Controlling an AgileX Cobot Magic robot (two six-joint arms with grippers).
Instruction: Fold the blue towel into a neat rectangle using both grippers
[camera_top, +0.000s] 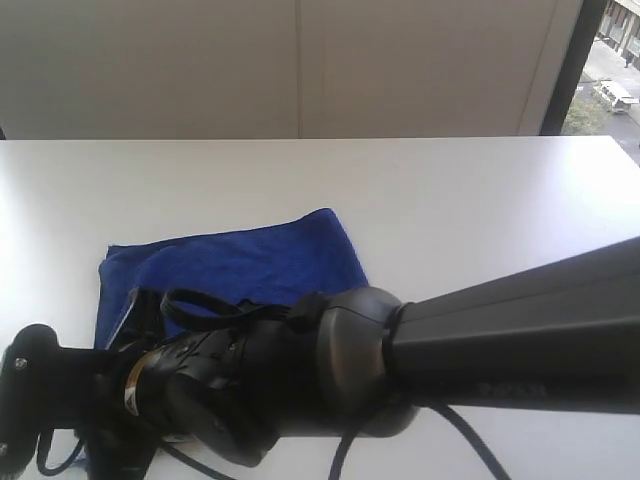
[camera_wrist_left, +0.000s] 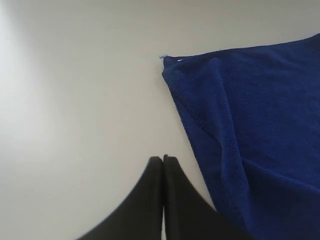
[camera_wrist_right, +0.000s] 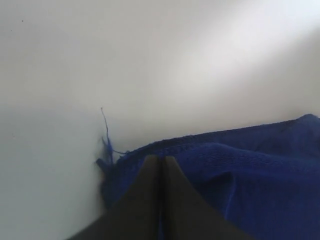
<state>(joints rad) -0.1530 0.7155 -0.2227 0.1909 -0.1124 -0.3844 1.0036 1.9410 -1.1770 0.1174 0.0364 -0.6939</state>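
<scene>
Nearest the exterior camera, the right arm (camera_top: 500, 330) enters from 4 o'clock and reaches across toward 8 o'clock, hiding the towel's near edge. Right gripper (camera_wrist_right: 161, 160): fingers pressed together, tips over a frayed corner of the blue towel (camera_top: 240, 265); cannot tell whether any cloth is pinched between them. Left gripper (camera_wrist_left: 163, 160): fingers clenched on nothing, over bare table just beside the towel's stitched edge. The towel lies rumpled on the white table (camera_top: 450, 200), toward 8 o'clock of its centre, its far corner pointing to 1 o'clock. The edge at 9 o'clock looks doubled, so probably one fold is in. The outline is skewed, not neat. Judged remaining: square the edges, perhaps fold again. Beyond: bare table, then wall.
</scene>
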